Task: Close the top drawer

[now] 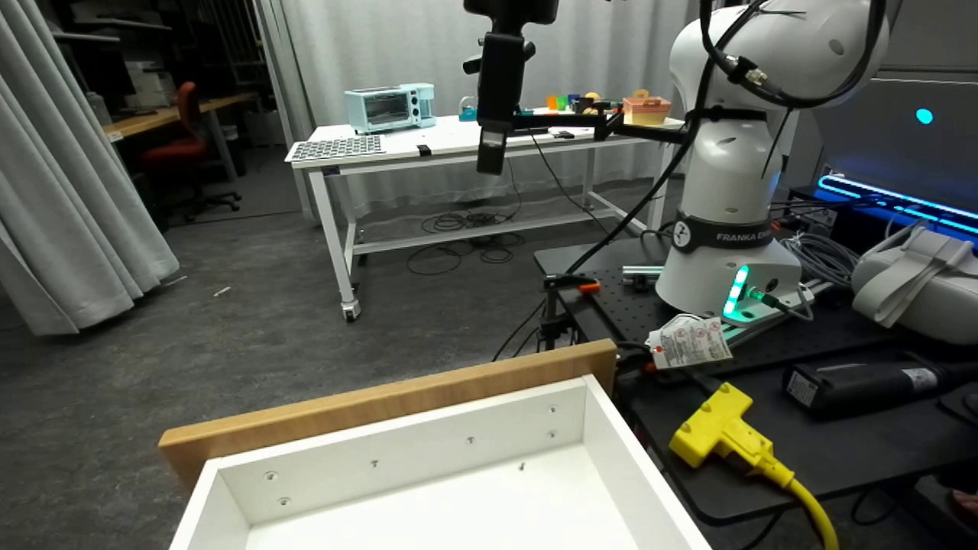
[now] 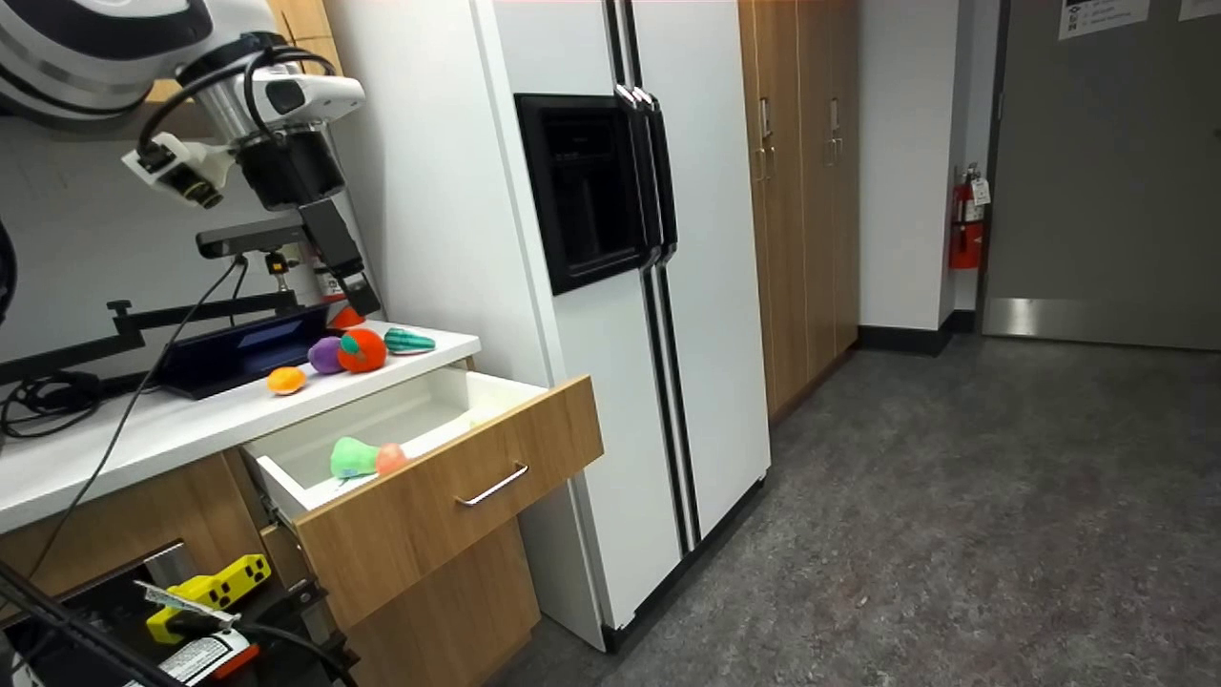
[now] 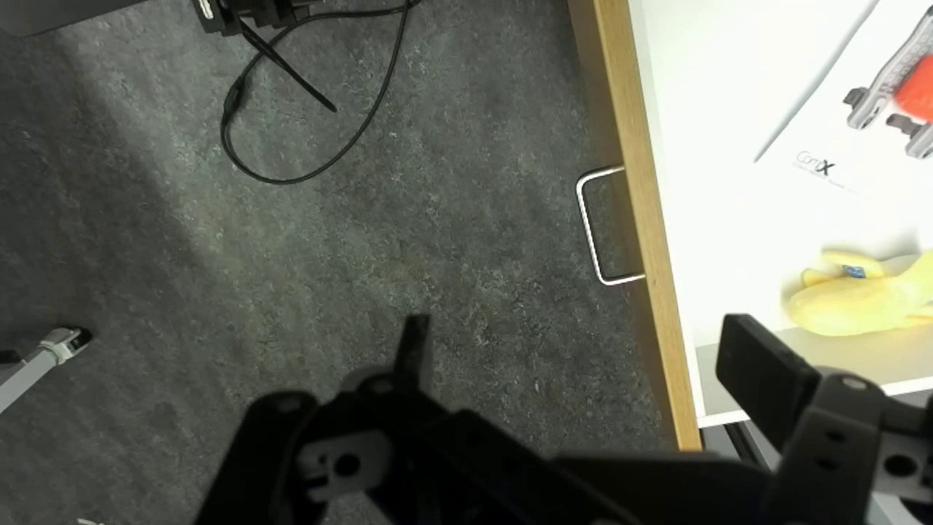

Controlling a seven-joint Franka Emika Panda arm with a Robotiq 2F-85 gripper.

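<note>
The top drawer is pulled out, with its light wooden front board and white inner wall. The front board also shows in an exterior view and in the wrist view. A metal handle is on its front; it also shows in the wrist view. My gripper is open and empty. In the wrist view its fingers appear on either side of the front board, one over the floor and one over the drawer. In both exterior views the gripper hangs above the drawer, apart from it.
The drawer holds a yellow soft toy, a green toy and a grey-red item. Toy fruits lie on the white counter above. A fridge stands beside the drawer. A yellow power strip lies near it.
</note>
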